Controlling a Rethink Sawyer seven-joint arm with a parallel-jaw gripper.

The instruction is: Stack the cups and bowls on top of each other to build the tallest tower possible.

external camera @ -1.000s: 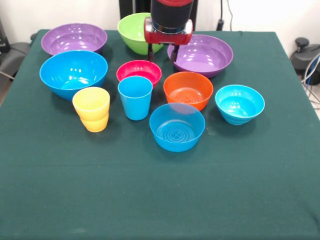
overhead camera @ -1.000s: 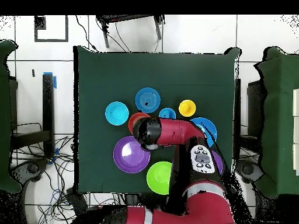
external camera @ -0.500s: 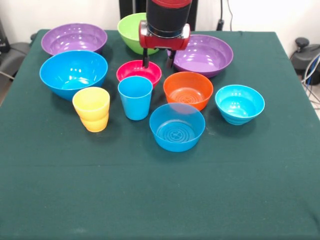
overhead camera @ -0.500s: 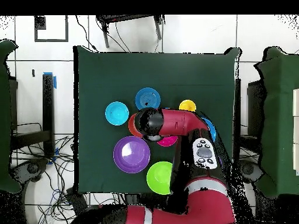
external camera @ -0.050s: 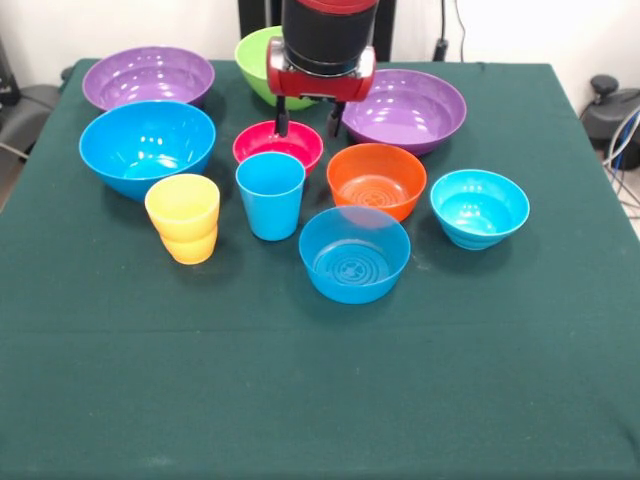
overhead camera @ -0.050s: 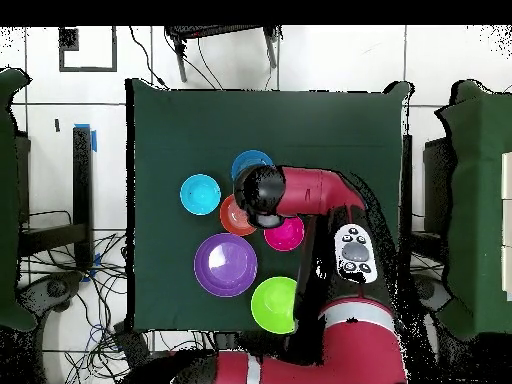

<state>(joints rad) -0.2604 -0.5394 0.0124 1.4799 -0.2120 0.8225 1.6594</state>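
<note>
Above the middle of the table (external camera @ -0.050s: 500,400), a bit toward its far edge, I hold my gripper (external camera @ -0.050s: 308,123) with its two fingers spread open and nothing between them. It hangs over the gap between the blue cup and the orange bowl, and the pink-red bowl (external camera @ -0.050s: 278,143) is right beside that one. The blue cup (external camera @ -0.050s: 270,195) stands just in front of the pink-red bowl, and the yellow cup (external camera @ -0.050s: 183,217) stands next to it, toward the left edge. No tower is built yet; every piece sits by itself on the green cloth. I think these things are light, hard plastic, so they will not squash or break. They look shiny, so they may slip. I would pinch a bowl by its thin rim, one finger inside and one outside. A cup I would grab across its sides, near the top. Now I count. There are two cups, one blue and one yellow. There are eight bowls. Two are purple, one (external camera @ -0.050s: 148,77) at the far left corner and one (external camera @ -0.050s: 404,108) farther right. One is lime green (external camera @ -0.050s: 260,62) at the far edge. Three are blue: a big one (external camera @ -0.050s: 147,147), a middle one (external camera @ -0.050s: 354,254) and a small one (external camera @ -0.050s: 479,207). Then comes one pink-red and one orange.
</note>
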